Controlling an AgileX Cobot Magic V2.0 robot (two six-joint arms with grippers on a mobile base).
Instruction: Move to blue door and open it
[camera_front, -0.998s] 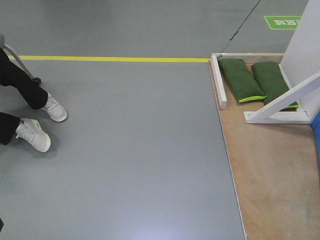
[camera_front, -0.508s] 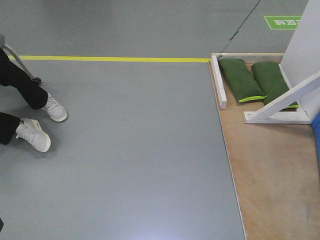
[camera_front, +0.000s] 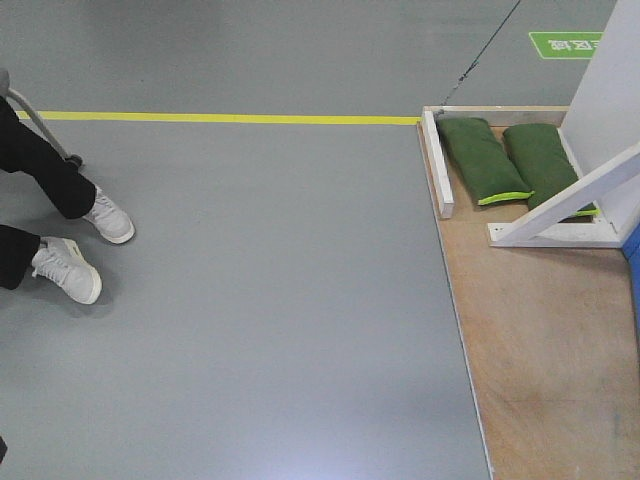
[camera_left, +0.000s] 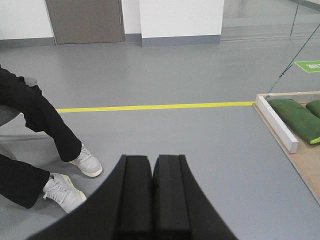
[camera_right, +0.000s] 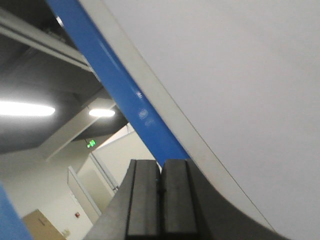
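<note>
Only a thin sliver of the blue door (camera_front: 634, 262) shows in the front view, at the right edge above the wooden platform. The right wrist view looks upward and shows a glossy blue door (camera_right: 125, 97) strip running diagonally beside a white frame panel (camera_right: 235, 90). No handle or lock is in view. My right gripper (camera_right: 161, 162) is shut with nothing between its fingers, its tips just below that blue strip. Over the grey floor, my left gripper (camera_left: 152, 159) is shut and empty, pointing toward the yellow line.
A wooden platform (camera_front: 545, 350) lies at the right, carrying two green sandbags (camera_front: 484, 160) and white wooden braces (camera_front: 575, 195) under a white panel (camera_front: 610, 90). A seated person's legs and white sneakers (camera_front: 68, 270) are at the left. Yellow tape (camera_front: 230, 118) crosses the floor.
</note>
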